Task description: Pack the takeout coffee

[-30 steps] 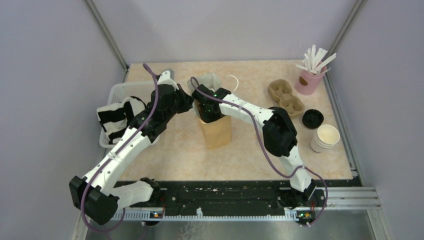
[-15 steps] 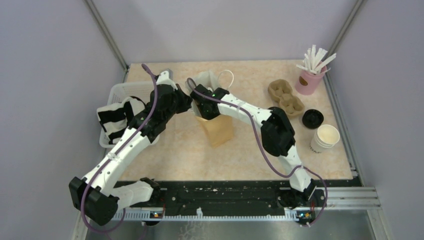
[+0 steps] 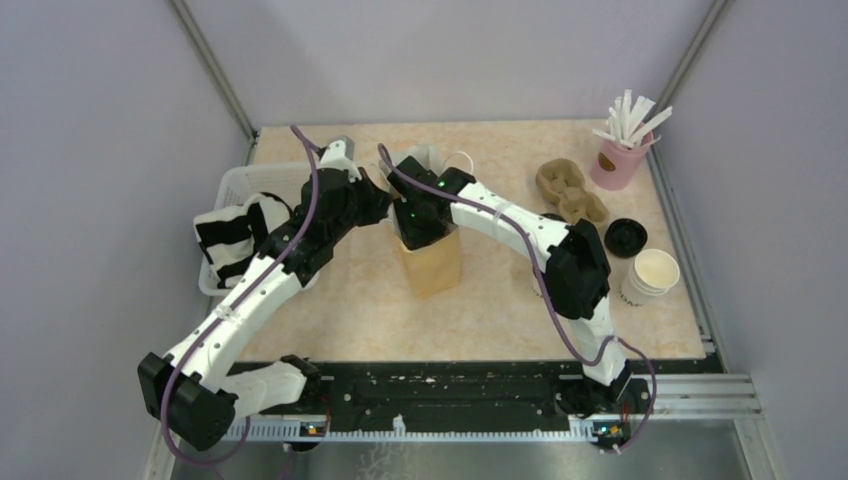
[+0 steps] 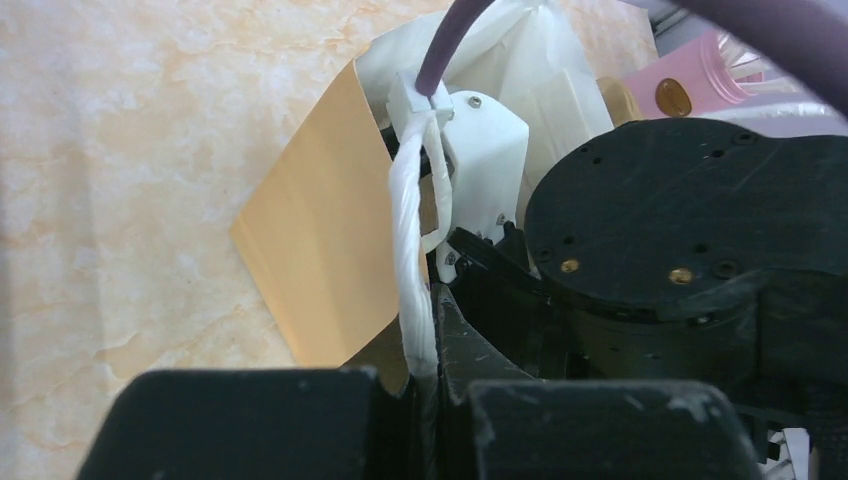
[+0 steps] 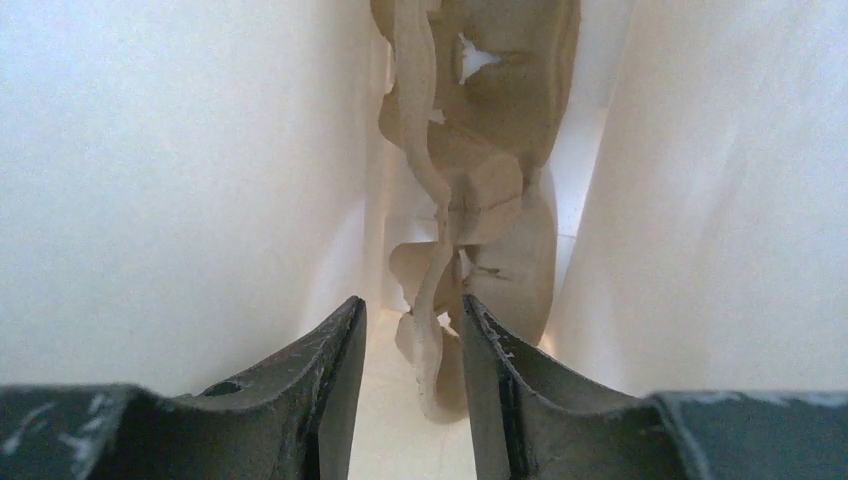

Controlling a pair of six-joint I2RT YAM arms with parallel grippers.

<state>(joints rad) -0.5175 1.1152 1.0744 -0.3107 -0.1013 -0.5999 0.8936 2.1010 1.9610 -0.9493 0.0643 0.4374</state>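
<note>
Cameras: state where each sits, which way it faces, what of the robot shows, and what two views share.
Top external: above and behind the bases, looking down on the table; left arm and right arm in view.
Left wrist: on the left arm, facing the brown bag; left gripper pinches the bag handle.
Right wrist: inside the bag, facing its bottom; right gripper fingers flank a pulp carrier.
Shared: top external and left wrist both show the bag's outside and the right arm.

Inside the white-walled bag [image 5: 170, 150], the parted gripper [image 5: 412, 345] fingers straddle the lower edge of a brown pulp cup carrier [image 5: 495, 150] standing on edge.
</note>
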